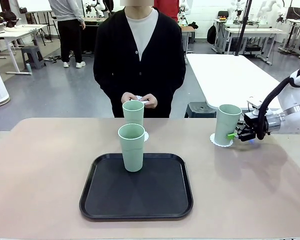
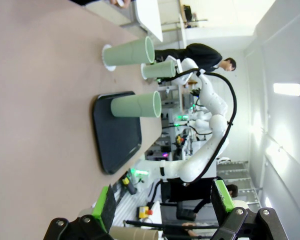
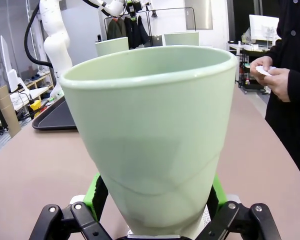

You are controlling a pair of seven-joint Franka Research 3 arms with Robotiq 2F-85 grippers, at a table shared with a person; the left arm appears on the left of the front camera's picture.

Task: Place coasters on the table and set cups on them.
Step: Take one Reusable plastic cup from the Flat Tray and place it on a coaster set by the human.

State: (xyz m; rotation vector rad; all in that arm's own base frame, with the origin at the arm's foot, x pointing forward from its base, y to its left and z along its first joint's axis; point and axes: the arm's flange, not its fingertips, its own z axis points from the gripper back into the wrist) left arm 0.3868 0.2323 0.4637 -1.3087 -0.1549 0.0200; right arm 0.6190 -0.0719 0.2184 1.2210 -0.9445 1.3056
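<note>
— Where's your right gripper [image 1: 236, 134] now?
— At the right cup [image 1: 227, 122], jaws spread wide on either side of its lower part. It's unclear whether the pads touch it. That cup stands upright on a coaster [image 1: 220, 142], far right on the table [image 1: 40, 165].
— And your left gripper [image 2: 162, 200]?
— Fingers wide apart, nothing between them.
— The other cups?
— The middle cup [image 1: 133, 111] stands on a second coaster [image 1: 146, 136], just beyond the black tray [image 1: 105, 200]. The near cup [image 1: 131, 145] stands on the tray's far part. The person's hands [image 1: 139, 99] hold something white.
</note>
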